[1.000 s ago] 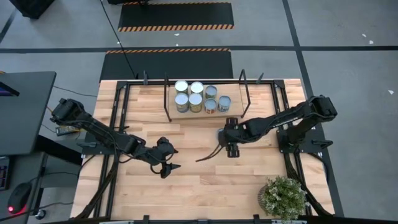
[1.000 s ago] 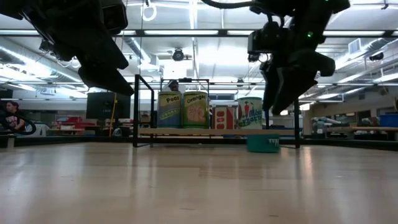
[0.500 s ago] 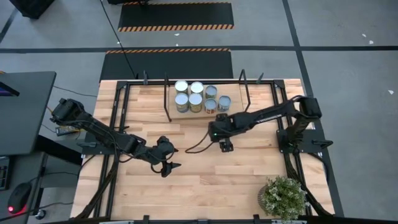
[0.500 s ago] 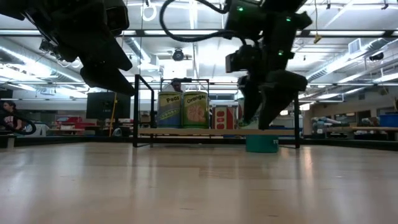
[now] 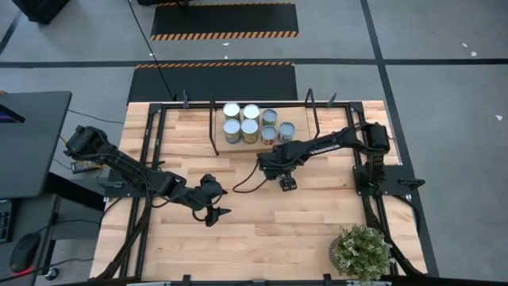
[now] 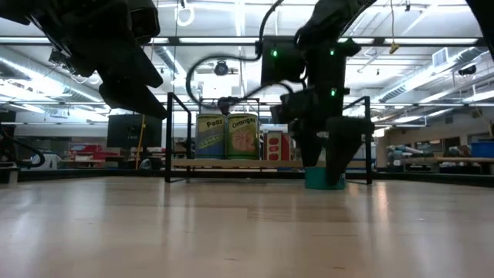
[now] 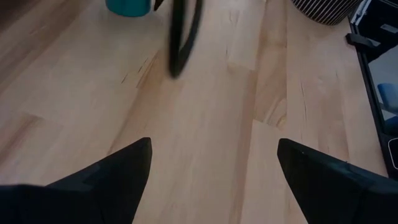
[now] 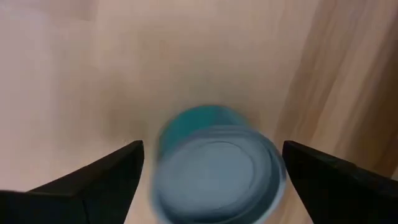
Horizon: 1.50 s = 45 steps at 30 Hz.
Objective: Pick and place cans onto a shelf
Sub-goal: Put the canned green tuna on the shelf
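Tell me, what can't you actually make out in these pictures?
- Teal can: blurred in the right wrist view; its label is unreadable. In the low view the right claw covers most of it.
- Cans on the shelf: from above only their tops show; in the low view the back row hides behind the front row.
- Potted plant: its pot is partly hidden under the leaves in the high view.

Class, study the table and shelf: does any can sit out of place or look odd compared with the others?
One teal can stands on the bare table, in front of the shelf, while the other cans stand grouped on the shelf board. The open right gripper hangs directly above the teal can. It is upright; nothing looks spilled or damaged.
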{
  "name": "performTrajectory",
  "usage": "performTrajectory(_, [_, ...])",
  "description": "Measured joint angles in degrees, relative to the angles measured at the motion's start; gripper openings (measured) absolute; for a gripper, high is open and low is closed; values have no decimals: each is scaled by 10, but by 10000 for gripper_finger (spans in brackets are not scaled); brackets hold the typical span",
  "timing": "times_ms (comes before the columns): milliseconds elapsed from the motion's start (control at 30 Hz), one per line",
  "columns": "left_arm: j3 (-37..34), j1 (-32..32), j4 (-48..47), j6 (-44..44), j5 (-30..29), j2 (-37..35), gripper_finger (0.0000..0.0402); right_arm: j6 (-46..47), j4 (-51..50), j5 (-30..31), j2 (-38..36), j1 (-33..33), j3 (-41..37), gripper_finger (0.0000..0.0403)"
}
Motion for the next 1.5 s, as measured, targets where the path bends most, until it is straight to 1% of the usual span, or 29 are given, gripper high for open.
performTrajectory(100, [0, 0, 0, 0, 0, 0, 354, 7, -6, 10, 9, -4, 0, 374])
performTrajectory(233, [0, 0, 0, 0, 0, -1, 354, 13, -9, 10, 9, -5, 0, 333])
performTrajectory(333, [0, 0, 0, 0, 0, -1, 354, 25, -19, 9, 1, -8, 0, 305])
performTrajectory(400, [0, 0, 0, -1, 0, -1, 354, 31, -43, 7, -11, -8, 0, 295])
performTrajectory(500, [0, 0, 0, -2, 5, -1, 354, 45, -77, 7, -45, -8, -1, 294])
performTrajectory(600, [0, 0, 0, -2, 15, -1, 354, 61, -101, 6, -83, -15, -1, 305])
performTrajectory(767, [0, 0, 0, -1, 15, -1, 354, 90, -109, 35, -134, -52, -1, 310])
performTrajectory(833, [0, 0, 0, -1, 15, -1, 354, 90, -109, 36, -146, -71, -1, 310])
performTrajectory(1000, [0, 0, 0, -1, 15, -1, 354, 72, -119, 10, -152, -117, -1, 310])
performTrajectory(1200, [0, 0, 0, -1, 15, -1, 354, 58, -115, 1, -151, -143, -29, 311])
performTrajectory(1300, [0, 0, 0, -1, 15, -1, 354, 58, -101, 20, -151, -151, -46, 311])
performTrajectory(1500, [0, 0, 0, -2, 15, -1, 354, 55, -75, 46, -151, -161, -48, 311])
